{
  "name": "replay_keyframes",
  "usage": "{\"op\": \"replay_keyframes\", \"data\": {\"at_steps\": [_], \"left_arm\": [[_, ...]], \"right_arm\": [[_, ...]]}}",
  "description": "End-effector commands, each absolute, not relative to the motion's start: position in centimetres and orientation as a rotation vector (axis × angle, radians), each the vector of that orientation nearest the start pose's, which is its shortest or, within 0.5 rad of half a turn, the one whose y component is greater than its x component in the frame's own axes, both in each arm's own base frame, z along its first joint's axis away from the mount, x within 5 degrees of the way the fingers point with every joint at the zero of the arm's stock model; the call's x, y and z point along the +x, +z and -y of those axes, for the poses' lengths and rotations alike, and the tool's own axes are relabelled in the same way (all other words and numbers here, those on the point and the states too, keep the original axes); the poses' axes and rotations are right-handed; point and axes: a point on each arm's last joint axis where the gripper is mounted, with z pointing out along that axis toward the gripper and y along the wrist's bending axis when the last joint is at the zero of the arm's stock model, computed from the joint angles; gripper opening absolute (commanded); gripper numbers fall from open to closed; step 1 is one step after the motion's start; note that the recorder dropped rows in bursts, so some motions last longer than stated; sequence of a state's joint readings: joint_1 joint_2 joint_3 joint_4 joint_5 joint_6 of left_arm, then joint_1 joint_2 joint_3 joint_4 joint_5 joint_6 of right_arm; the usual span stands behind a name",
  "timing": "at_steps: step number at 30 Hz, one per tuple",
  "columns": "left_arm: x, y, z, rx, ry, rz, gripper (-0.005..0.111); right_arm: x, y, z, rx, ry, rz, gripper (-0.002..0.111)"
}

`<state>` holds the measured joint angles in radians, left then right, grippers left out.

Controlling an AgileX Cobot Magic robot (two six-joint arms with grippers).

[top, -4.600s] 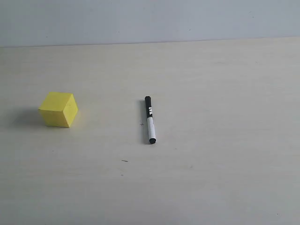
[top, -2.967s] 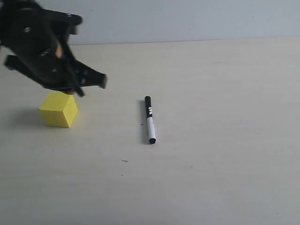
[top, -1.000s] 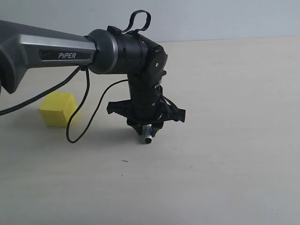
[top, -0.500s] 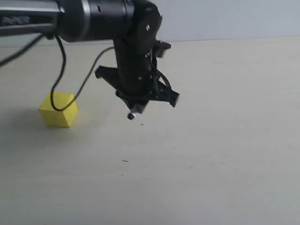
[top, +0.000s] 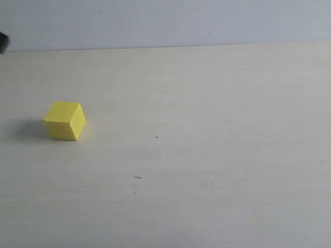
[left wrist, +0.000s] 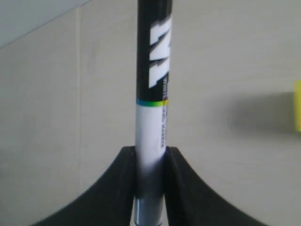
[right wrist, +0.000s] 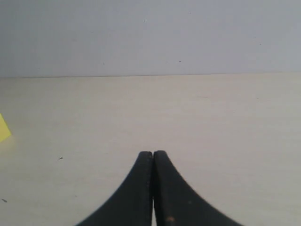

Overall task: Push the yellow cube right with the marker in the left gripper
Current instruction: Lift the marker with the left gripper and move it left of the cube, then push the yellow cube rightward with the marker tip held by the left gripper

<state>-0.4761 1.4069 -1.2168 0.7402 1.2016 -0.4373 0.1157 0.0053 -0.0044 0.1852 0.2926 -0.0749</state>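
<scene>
the left gripper [left wrist: 149, 157] clamps the marker [left wrist: 151, 113] by its white barrel. the cube [top: 64, 120] sits toward the counter's [top: 232, 155] left edge, apart from the marker. the right gripper [right wrist: 153, 157] is pressed closed, empty.

Pale cream table [top: 232, 155], matte, with faint grain. Plain grey-white wall [top: 165, 20] rises behind its far edge. Tiny dark speck [top: 156, 137] near the table's middle. Short dark streak [top: 137, 177] closer to the exterior camera, with a fainter dot [top: 134, 192] just nearer still. From my left wrist I see a thin straight seam [left wrist: 78, 94] running across the tabletop.
</scene>
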Motion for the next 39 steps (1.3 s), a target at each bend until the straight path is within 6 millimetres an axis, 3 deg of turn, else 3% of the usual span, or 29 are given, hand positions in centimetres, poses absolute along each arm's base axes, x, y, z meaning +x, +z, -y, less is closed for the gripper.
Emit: {"op": "replay_keyframes", "data": {"at_steps": [1, 3, 5, 7, 12, 13, 17, 20, 23, 26, 34, 39], "left_arm": [[28.4, 32.4, 1.3, 0.199, 0.841, -2.508, 0.000], [29.4, 30.1, -1.4, 0.251, 0.926, -2.617, 0.000], [30.5, 26.8, -3.9, 0.443, 1.026, -2.767, 0.000], [31.7, 24.5, -4.8, 0.589, 1.006, -2.815, 0.000], [34.1, 21.1, -3.5, 1.020, 0.829, -2.706, 0.000], [34.5, 20.5, -3.3, 1.219, 0.827, -2.654, 0.000], [34.3, 19.0, -3.3, 1.652, 0.833, -2.540, 0.000], [34.3, 17.7, -2.8, 1.972, 0.812, -2.292, 0.000], [35.1, 17.1, -1.6, 1.898, 0.774, -2.108, 0.000], [35.4, 16.9, -1.1, 1.855, 0.748, -2.041, 0.000], [34.8, 16.7, -3.3, 1.882, 0.764, -2.131, 0.000], [34.1, 16.5, -4.1, 2.015, 0.766, -2.153, 0.000]], "right_arm": [[5.4, 18.8, -1.1, -0.053, 0.202, -1.768, 0.000], [5.4, 18.8, -1.1, -0.053, 0.202, -1.768, 0.000], [5.4, 18.8, -1.1, -0.053, 0.202, -1.768, 0.000], [5.4, 18.8, -1.1, -0.053, 0.202, -1.768, 0.000], [5.4, 18.8, -1.1, -0.053, 0.202, -1.768, 0.000], [5.4, 18.8, -1.1, -0.053, 0.202, -1.768, 0.000], [5.4, 18.8, -1.1, -0.053, 0.202, -1.768, 0.000], [5.4, 18.8, -1.1, -0.053, 0.202, -1.768, 0.000], [5.4, 18.8, -1.1, -0.053, 0.202, -1.768, 0.000], [5.4, 18.8, -1.1, -0.053, 0.202, -1.768, 0.000], [5.4, 18.8, -1.1, -0.053, 0.202, -1.768, 0.000], [5.4, 18.8, -1.1, -0.053, 0.202, -1.768, 0.000]]}}
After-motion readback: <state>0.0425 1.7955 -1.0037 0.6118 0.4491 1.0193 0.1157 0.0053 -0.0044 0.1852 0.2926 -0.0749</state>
